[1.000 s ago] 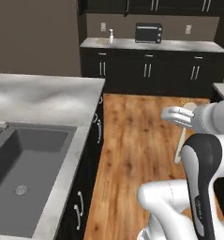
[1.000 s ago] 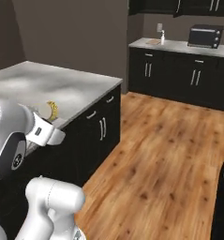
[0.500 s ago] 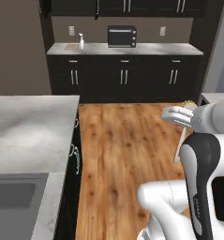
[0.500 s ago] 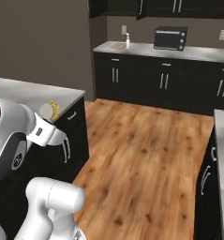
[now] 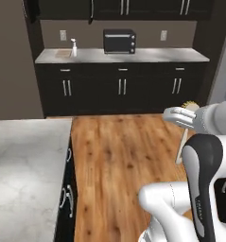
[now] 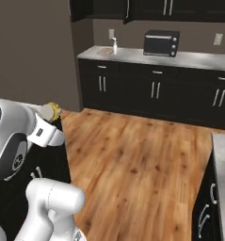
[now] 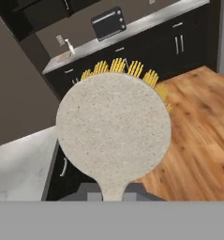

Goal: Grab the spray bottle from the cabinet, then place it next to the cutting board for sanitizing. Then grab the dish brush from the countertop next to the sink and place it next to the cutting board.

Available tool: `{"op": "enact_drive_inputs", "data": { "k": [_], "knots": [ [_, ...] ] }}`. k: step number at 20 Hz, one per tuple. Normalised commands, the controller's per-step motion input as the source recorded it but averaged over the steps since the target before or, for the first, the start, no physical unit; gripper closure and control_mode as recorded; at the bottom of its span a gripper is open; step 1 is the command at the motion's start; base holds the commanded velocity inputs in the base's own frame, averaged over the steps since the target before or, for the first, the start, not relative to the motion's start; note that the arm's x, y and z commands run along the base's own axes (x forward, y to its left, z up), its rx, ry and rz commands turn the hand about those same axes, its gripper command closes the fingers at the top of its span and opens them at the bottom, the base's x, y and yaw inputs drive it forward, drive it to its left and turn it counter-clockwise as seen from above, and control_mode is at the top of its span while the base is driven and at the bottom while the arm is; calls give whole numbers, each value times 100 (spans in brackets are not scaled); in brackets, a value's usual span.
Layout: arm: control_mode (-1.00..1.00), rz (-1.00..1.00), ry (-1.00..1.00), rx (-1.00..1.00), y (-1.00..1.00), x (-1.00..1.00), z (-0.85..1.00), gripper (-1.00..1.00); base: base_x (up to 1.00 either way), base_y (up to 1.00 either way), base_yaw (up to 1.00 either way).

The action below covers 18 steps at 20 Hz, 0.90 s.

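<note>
- Left base view shows a wide strip of wooden floor (image 5: 119,165) running from the base to the far wall, open between the near-left countertop (image 5: 24,175) and the robot's arm on the right.
- Far counter (image 5: 124,56) spans the far wall over dark cabinets with silver handles; its front edge marks the far end of the floor.
- The near-left countertop ends in a straight right edge beside the floor, with dark cabinet fronts and handles below it.
- On the far counter stands a black toaster oven (image 5: 119,41) near the middle, and well to its left the spray bottle (image 5: 74,47) beside the cutting board (image 5: 64,53), which lies flat near the counter's left end.
- The dish brush (image 7: 114,131) is clamped by its handle in the gripper (image 7: 113,193); in the hand view its round pale head faces the camera with yellow bristles fanning behind its top edge.
- In the left base view the brush (image 5: 187,126) hangs over the floor's right side, head up, handle slanting down.
</note>
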Motion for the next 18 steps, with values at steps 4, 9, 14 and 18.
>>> {"op": "enact_drive_inputs", "data": {
  "k": [4, 9, 14, 18],
  "knots": [
    [100, 0, 0, 0, 0, 0, 0, 100, 100, -2, 0],
    [100, 0, 0, 0, 0, 0, 0, 100, 100, -4, 0],
    [100, 0, 0, 0, 0, 0, 0, 100, 100, -3, 0],
    [100, 0, 0, 0, 0, 0, 0, 100, 100, 0, 0]
  ]
}}
